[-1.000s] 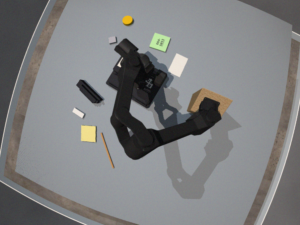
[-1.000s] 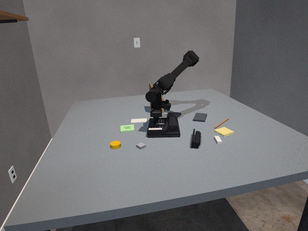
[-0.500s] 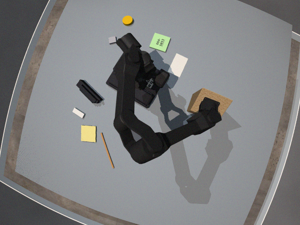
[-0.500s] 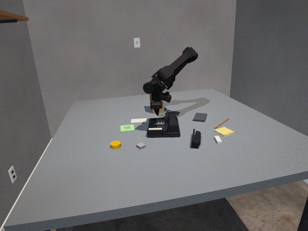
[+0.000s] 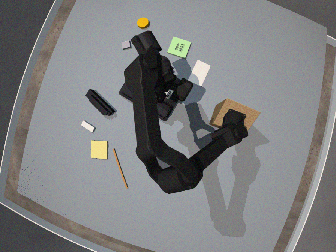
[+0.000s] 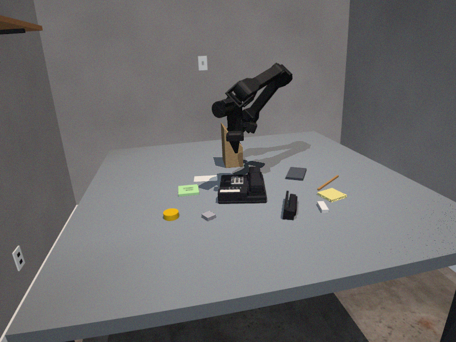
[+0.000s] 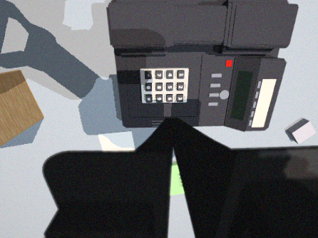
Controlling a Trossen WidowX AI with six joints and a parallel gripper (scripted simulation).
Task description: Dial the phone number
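Note:
The black desk phone [image 6: 232, 196] [image 7: 214, 118] stands on the table, its handset [image 6: 255, 180] [image 7: 171, 20] in the cradle. In the wrist view its white keypad [image 7: 169, 80] [image 6: 234, 180] shows all its keys, with 1, 2, 3 at the right. The green note [image 5: 179, 47] [image 6: 188, 190] reads 004-5853; only a strip of it shows in the wrist view. My gripper [image 6: 236, 151] [image 7: 171, 123] is shut and empty. It hangs well above the phone, touching no key. In the top view the arm hides much of the phone.
A wooden block [image 5: 235, 106] [image 6: 232, 153] stands behind the phone under the arm's base. A white card [image 5: 200, 69], yellow disc [image 5: 143, 22], grey cube [image 5: 125, 44], black stapler [image 5: 99, 102], white eraser [image 5: 87, 126], yellow pad [image 5: 99, 149] and orange pencil [image 5: 120, 168] lie around. A dark flat square [image 6: 295, 173] lies behind right.

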